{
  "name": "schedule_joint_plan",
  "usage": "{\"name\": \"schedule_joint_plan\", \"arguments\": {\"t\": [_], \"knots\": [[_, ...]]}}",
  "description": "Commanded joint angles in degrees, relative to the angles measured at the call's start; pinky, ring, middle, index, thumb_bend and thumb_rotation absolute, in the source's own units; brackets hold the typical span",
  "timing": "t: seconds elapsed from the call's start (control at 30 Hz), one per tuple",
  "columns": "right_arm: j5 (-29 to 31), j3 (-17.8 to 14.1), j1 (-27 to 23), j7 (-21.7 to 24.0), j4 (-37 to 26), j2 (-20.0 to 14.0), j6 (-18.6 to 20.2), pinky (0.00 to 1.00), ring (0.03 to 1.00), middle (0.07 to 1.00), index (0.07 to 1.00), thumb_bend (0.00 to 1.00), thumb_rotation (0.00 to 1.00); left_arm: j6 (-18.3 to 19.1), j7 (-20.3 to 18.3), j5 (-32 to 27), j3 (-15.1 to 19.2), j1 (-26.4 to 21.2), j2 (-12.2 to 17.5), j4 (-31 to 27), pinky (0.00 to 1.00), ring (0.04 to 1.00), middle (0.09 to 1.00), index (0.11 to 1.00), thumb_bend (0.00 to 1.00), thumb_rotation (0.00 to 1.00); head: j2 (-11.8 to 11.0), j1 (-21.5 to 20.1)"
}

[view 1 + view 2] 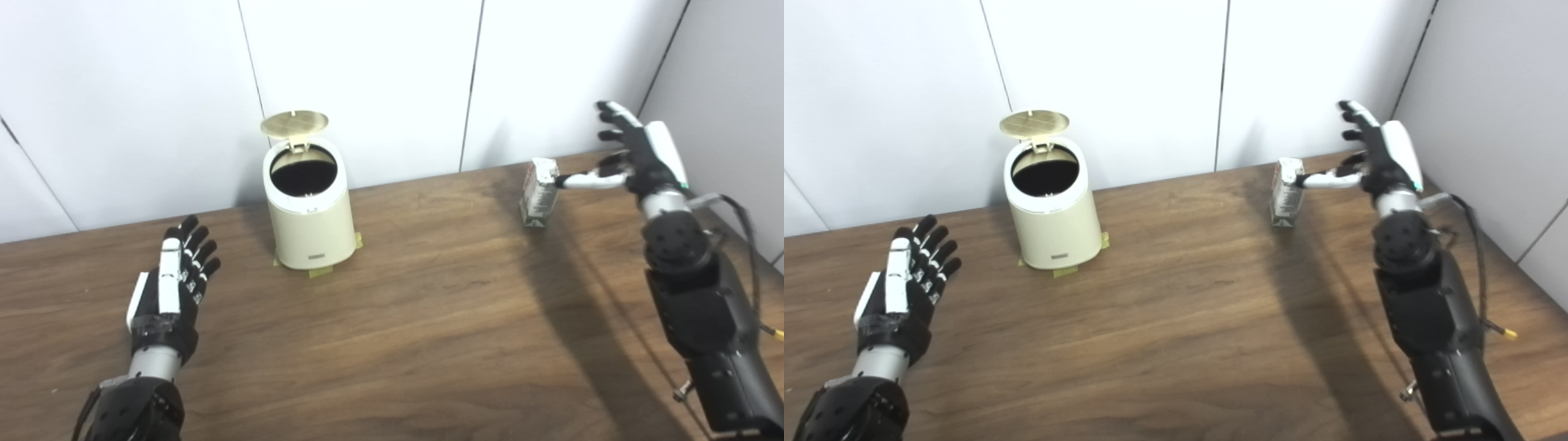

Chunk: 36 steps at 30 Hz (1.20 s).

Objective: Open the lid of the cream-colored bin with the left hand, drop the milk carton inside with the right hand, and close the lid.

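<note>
The left hand point(174, 278) is nearest, low over the brown worktop point(429, 318), with its fingers stretched out and apart, and it holds nothing. Past this hand and off to its right stands the cream-colored bin point(309, 208), upright on the worktop, well apart from the hand. Bits of yellow tape point(321, 271) stick out from under the bin. The lid point(294, 123) is flipped up at the back, so the round dark hole on top is open. The right hand point(637, 156) is farther away, raised above the worktop, with its fingers spread wide. Its thumb point(591, 180) points out sideways and its tip is in front of the top of the milk carton point(539, 192), but the hand is not gripping it. The milk carton stands just to the left of this hand, upright, far from the bin. Behind it all is a white wall point(367, 73).
</note>
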Motion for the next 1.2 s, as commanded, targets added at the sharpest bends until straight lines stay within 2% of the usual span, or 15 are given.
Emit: {"name": "schedule_joint_plan", "arguments": {"t": [0.0, 0.07, 0.13, 0.17, 0.27, 0.4, 0.57, 0.67, 0.77, 0.9, 0.97, 1.17], "knots": [[-1.29, 0.54, -4.73, -0.3, 0.95, -2.74, -0.96, 0.78, 0.861, 0.873, 0.856, 0.88, 0.07, 0.1, -0.01, -1.24, 0.27, -1.74, 0.28, -2.02, 0.94, 0.954, 0.964, 0.975, 0.36, 1.0, 0.04, -0.09], [-1.94, 1.86, -6.17, -0.32, 2.95, -2.82, 0.15, 0.74, 0.856, 0.868, 0.848, 0.89, 0.07, 0.5, 0.19, -1.78, 0.49, -1.69, 0.36, -2.28, 0.94, 0.951, 0.962, 0.972, 0.36, 1.0, -0.05, -0.35], [-1.76, 2.66, -7.17, -0.38, 5.47, -3.09, -1.1, 0.71, 0.825, 0.854, 0.841, 0.9, 0.07, 1.23, 0.51, -2.11, 0.75, -1.68, 0.29, -2.72, 0.94, 0.947, 0.957, 0.967, 0.37, 1.0, 0.0, -0.51], [-1.38, 3.02, -7.63, -0.16, 6.76, -3.26, -1.97, 0.65, 0.791, 0.852, 0.841, 0.9, 0.07, 1.72, 0.75, -2.28, 0.85, -1.68, 0.21, -3.12, 0.93, 0.944, 0.955, 0.964, 0.37, 1.0, 0.02, -0.58], [-0.63, 4.37, -8.99, 1.54, 9.87, -3.93, -2.53, 0.7, 0.822, 0.865, 0.854, 0.9, 0.05, 2.55, 1.57, -2.7, 0.91, -1.75, 0.01, -3.95, 0.93, 0.942, 0.953, 0.964, 0.37, 1.0, 0.07, -0.49], [-1.01, 6.0, -10.11, 3.4, 11.67, -4.73, -0.97, 0.75, 0.857, 0.887, 0.868, 0.89, 0.07, 2.64, 1.83, -3.07, 0.61, -1.9, 0.25, -4.28, 0.94, 0.945, 0.958, 0.967, 0.36, 1.0, 0.11, -0.58], [-0.89, 6.88, -10.46, 2.85, 14.95, -4.99, -4.04, 0.75, 0.848, 0.872, 0.866, 0.91, 0.06, 2.72, 2.5, -3.13, -0.12, -2.0, 0.59, -4.28, 0.94, 0.943, 0.954, 0.963, 0.36, 1.0, 0.07, -0.62], [-1.24, 6.97, -10.67, 1.98, 16.36, -4.4, -3.22, 0.73, 0.824, 0.863, 0.864, 0.92, 0.08, 2.76, 2.87, -3.73, -0.51, -1.93, 0.76, -4.5, 0.95, 0.949, 0.959, 0.968, 0.36, 1.0, 0.17, -0.2], [-2.25, 7.91, -10.51, 0.96, 17.16, -4.26, -3.95, 0.71, 0.8, 0.845, 0.848, 0.92, 0.08, 2.76, 3.32, -4.0, -0.62, -2.03, 0.63, -4.71, 0.94, 0.941, 0.949, 0.961, 0.36, 1.0, 0.16, -0.07], [-2.64, 8.94, -10.51, 0.23, 18.51, -4.4, -5.35, 0.73, 0.807, 0.832, 0.836, 0.92, 0.07, 2.77, 3.76, -4.98, -0.66, -2.32, 0.57, -4.86, 0.94, 0.94, 0.947, 0.955, 0.35, 1.0, 0.19, -0.03], [-2.75, 9.18, -10.24, 0.61, 17.72, -4.41, -4.83, 0.75, 0.815, 0.834, 0.831, 0.91, 0.07, 2.77, 3.97, -5.35, -0.92, -2.39, 0.79, -4.88, 0.95, 0.944, 0.951, 0.958, 0.35, 1.0, 0.31, -0.12], [-1.31, 8.69, -10.01, 0.95, 18.28, -4.12, -5.81, 0.68, 0.751, 0.798, 0.786, 0.87, 0.03, 2.78, 4.88, -5.51, -2.02, -2.17, 1.6, -5.02, 0.93, 0.935, 0.947, 0.951, 0.35, 1.0, 0.44, -0.22]]}}
